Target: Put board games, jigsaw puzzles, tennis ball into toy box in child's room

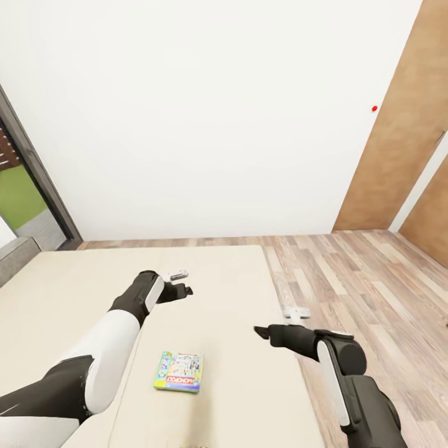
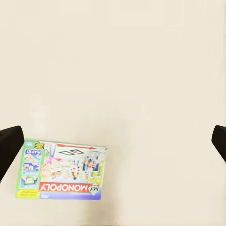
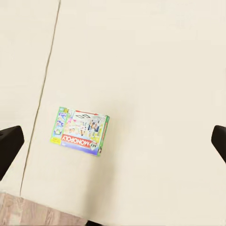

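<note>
— How many toys can you count?

— One: a Monopoly board game (image 1: 178, 371), lying flat on the cream bed (image 1: 56, 292), near the robot and between its two arms. Its lid faces up, and the title reads upside down from the head camera. The left wrist camera (image 2: 60, 170) and the right wrist camera (image 3: 80, 131) both look down on it.

— Any containers?

— I see none to report. Around the bed there is a white wall (image 1: 205, 112), a wood plank floor (image 1: 367, 286) on the right, and a brown door (image 1: 404, 130) at the far right with a small red dot (image 1: 374, 108) beside it.

— And the grippers?

— Two. The left gripper (image 1: 184, 289) hangs over the bed beyond the box, jaws released and holding nothing. The right gripper (image 1: 261, 332) hovers near the bed's right edge, jaws likewise spread wide, clear of the game.
</note>
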Tool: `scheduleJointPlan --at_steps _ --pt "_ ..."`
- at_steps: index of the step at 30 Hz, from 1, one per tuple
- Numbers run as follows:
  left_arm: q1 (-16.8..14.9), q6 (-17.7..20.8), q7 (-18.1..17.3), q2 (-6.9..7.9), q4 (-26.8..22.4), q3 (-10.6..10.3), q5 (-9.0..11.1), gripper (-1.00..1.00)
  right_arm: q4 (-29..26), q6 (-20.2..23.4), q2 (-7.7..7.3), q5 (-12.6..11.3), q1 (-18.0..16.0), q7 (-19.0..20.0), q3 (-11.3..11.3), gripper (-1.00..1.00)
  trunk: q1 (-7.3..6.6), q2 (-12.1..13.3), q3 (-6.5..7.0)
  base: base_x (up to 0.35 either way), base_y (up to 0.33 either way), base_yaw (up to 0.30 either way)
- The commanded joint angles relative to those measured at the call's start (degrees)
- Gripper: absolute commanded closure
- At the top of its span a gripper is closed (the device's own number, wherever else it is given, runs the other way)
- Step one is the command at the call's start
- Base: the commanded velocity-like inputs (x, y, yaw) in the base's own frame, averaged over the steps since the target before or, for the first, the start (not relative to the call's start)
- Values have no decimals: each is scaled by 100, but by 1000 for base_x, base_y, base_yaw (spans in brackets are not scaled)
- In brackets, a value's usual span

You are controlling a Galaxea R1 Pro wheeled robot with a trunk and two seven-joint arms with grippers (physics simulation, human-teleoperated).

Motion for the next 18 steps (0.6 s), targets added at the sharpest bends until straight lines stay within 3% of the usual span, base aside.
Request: scheduleJointPlan --at_steps 1,3,7,18 --pt "-25 33 -10 -6 -5 40 -7 -100 -5 30 -48 -30 -12 240 -111 -100 3 -11 -21 0 0 0" --pt "-67 40 8 -6 -2 44 -13 -100 -4 13 -159 -26 -26 869 -344 -100 3 -11 -39 0 0 0" --pt "-94 44 59 -8 0 47 -19 -100 -4 -7 -229 -24 -38 1456 -520 -100 3 -11 -77 0 0 0" --pt "-112 -19 260 -22 18 48 -20 -100 2 0 -270 -16 -45 1888 -634 -100 3 -11 -181 0 0 0"
